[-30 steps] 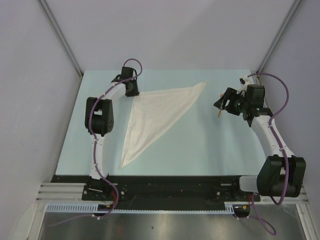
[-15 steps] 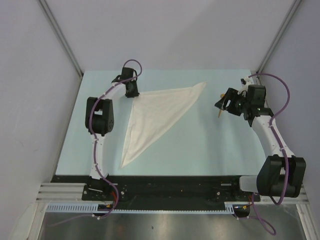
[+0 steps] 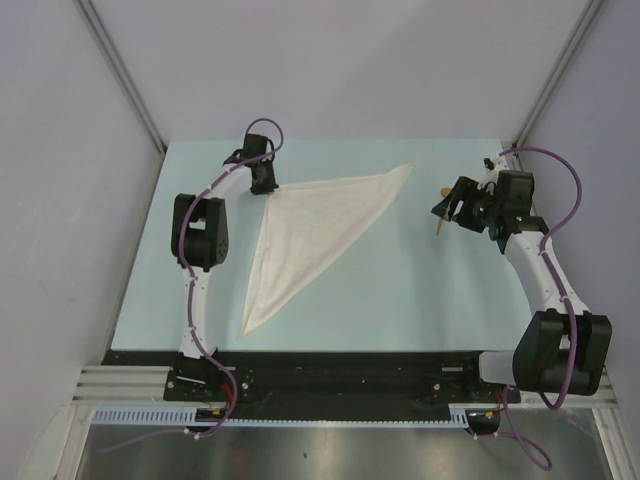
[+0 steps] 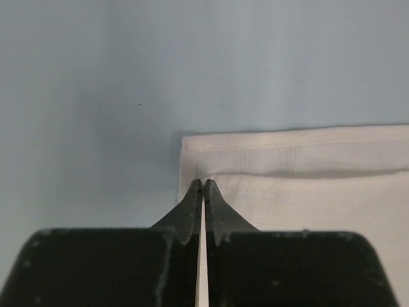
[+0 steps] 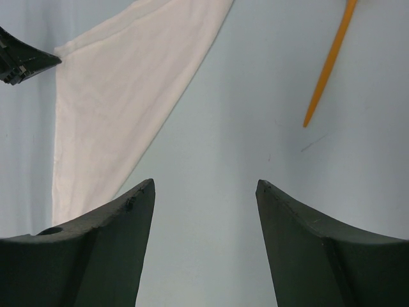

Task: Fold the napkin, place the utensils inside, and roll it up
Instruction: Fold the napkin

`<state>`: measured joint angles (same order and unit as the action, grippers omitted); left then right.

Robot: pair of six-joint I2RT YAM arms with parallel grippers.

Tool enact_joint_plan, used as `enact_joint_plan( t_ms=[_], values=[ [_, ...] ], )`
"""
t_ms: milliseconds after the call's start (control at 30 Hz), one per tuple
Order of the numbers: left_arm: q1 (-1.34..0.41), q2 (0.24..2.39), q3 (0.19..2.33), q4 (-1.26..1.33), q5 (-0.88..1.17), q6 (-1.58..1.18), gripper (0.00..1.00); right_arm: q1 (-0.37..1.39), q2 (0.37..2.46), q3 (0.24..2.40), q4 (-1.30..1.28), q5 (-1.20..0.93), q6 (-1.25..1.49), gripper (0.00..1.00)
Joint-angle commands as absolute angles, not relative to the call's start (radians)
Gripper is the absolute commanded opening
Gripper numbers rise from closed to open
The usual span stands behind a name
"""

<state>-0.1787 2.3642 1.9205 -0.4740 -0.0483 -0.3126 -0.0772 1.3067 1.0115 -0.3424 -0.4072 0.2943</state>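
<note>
Item, my work surface: one flat table (image 3: pixel 400 300) with a matt pale blue-green top, evenly lit, shadows soft. Nearest me it ends in a black strip (image 3: pixel 340 362), then a slotted silver rail (image 3: pixel 120 383), a white toothed cable strip (image 3: pixel 330 421) and a brushed metal sheet (image 3: pixel 330 455). Item, my enclosure: plain pale grey back wall (image 3: pixel 340 60), left wall (image 3: pixel 50 200) and right wall (image 3: pixel 610 150), met at the far corners by a slim silver left post (image 3: pixel 121 75) and right post (image 3: pixel 559 70), both slanting outward in the overhead view.
</note>
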Motion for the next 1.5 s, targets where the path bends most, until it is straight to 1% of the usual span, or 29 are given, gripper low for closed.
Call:
enact_joint_plan(
  t_ms=[0, 133, 300, 500, 700, 1467],
  values=[
    [-0.183, 2.342, 1.899, -0.416, -0.044, -0.301, 0.00, -0.083, 1.293, 1.009, -0.341, -0.403, 0.281, 0.70],
    [-0.181, 2.339, 1.916, -0.394, -0.052, -0.296, 0.00, -0.083, 1.296, 1.014, -0.344, -0.413, 0.282, 0.70],
    [-0.181, 2.387, 2.009, -0.453, -0.055, -0.293, 0.00, -0.083, 1.295, 1.022, -0.354, -0.403, 0.282, 0.70],
    [-0.181, 2.342, 1.960, -0.400, -0.063, -0.301, 0.00, -0.083, 1.299, 1.022, -0.365, -0.397, 0.273, 0.70],
    [-0.170, 2.376, 2.022, -0.434, -0.066, -0.296, 0.00, -0.083, 1.302, 1.028, -0.373, -0.394, 0.272, 0.70],
    [-0.161, 2.309, 1.962, -0.348, -0.094, -0.331, 0.00, -0.084, 1.299, 1.028, -0.397, -0.382, 0.255, 0.71]
  ],
)
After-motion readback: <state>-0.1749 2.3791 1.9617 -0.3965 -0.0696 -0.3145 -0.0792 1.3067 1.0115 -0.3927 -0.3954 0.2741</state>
